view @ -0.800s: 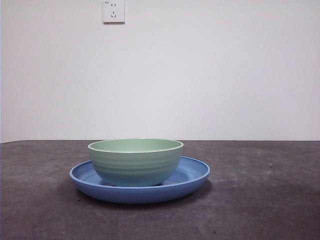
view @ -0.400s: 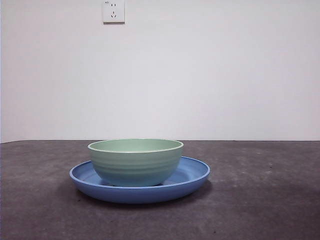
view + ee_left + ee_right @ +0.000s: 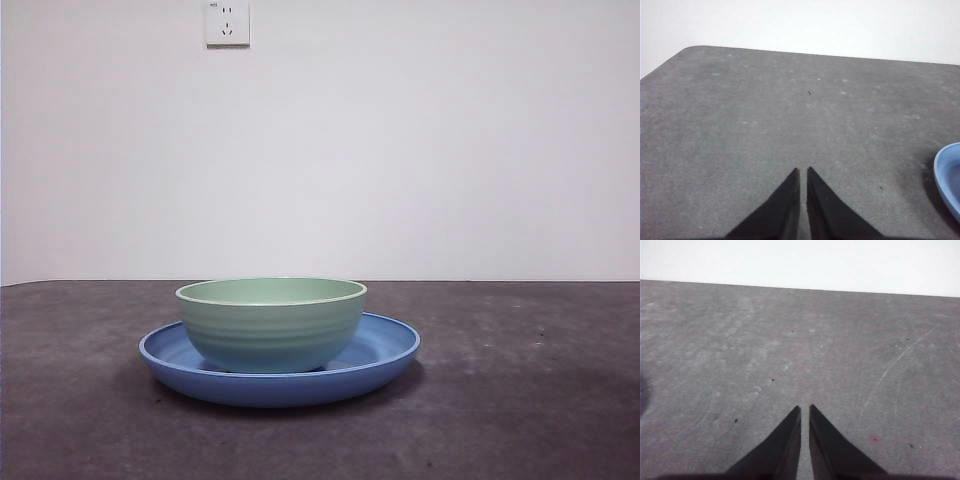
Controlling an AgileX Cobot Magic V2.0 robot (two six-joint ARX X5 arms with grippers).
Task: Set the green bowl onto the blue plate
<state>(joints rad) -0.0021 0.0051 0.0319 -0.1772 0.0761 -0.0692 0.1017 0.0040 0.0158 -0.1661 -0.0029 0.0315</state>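
The green bowl stands upright inside the blue plate on the dark grey table, left of centre in the front view. No arm shows in that view. My left gripper is shut, with nothing in it, above bare table; only an edge of the blue plate shows off to one side in its view. My right gripper is also shut and holds nothing, over bare table, with neither bowl nor plate in its view.
A white wall stands behind the table, with a wall socket high up. The table's rounded corner shows in the left wrist view. Faint scratches mark the tabletop in the right wrist view.
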